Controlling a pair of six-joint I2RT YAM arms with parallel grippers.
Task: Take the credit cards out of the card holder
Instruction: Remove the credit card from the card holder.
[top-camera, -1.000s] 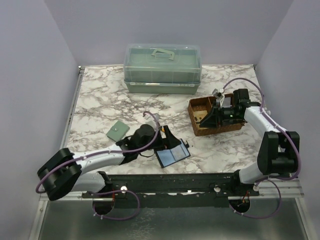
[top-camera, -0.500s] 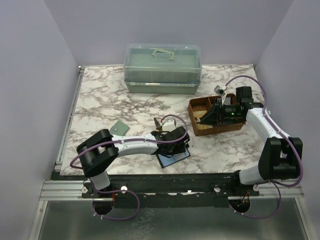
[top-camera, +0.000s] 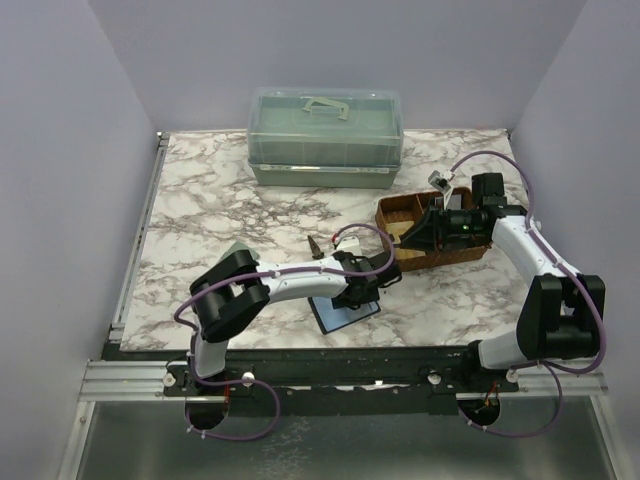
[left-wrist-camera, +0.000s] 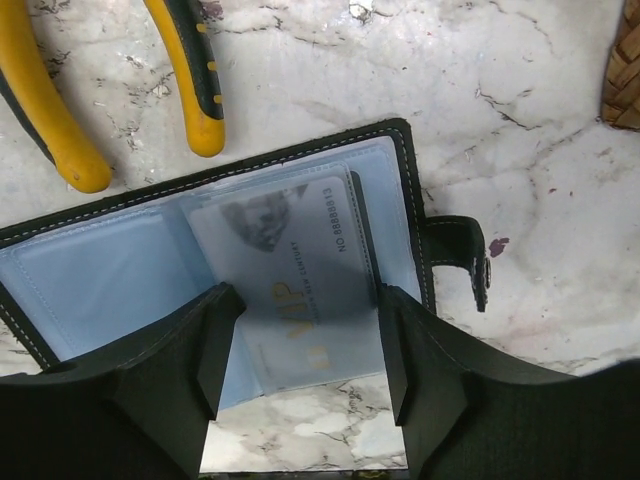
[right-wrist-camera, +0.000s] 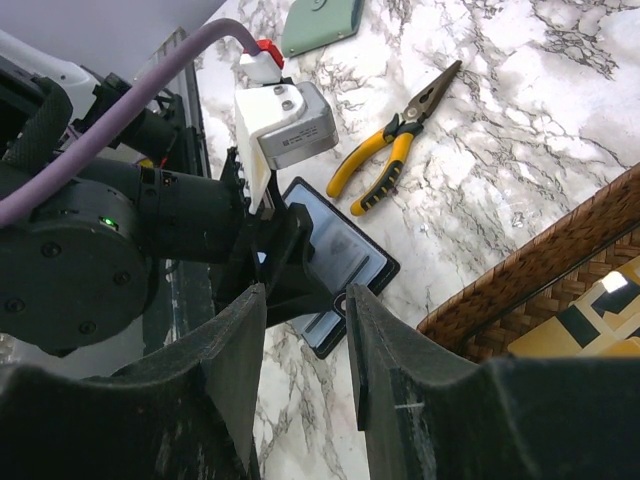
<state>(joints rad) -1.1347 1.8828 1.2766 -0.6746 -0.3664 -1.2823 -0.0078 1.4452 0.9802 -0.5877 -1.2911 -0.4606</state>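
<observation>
The black card holder (left-wrist-camera: 404, 160) lies open on the marble, its blue-grey lining up and its snap strap (left-wrist-camera: 470, 262) out to the right. A grey credit card (left-wrist-camera: 300, 262) marked VIP sticks partway out of the right pocket. My left gripper (left-wrist-camera: 306, 325) is open, just above the holder, with its fingers on either side of the card's lower end and touching its edges. In the top view the left gripper (top-camera: 372, 290) hangs over the holder (top-camera: 340, 316). My right gripper (top-camera: 416, 238) is open and empty above the basket's left end; it (right-wrist-camera: 304, 300) looks down on the holder (right-wrist-camera: 350, 258).
Yellow-handled pliers (left-wrist-camera: 200, 90) lie just beyond the holder, also in the right wrist view (right-wrist-camera: 392, 160). A sage-green wallet (right-wrist-camera: 322, 24) lies further left. A woven basket (top-camera: 388, 212) stands at the right, a lidded green box (top-camera: 325, 135) at the back.
My left gripper has turned and come down over the right half of the open holder. The right gripper has shifted slightly over the basket.
</observation>
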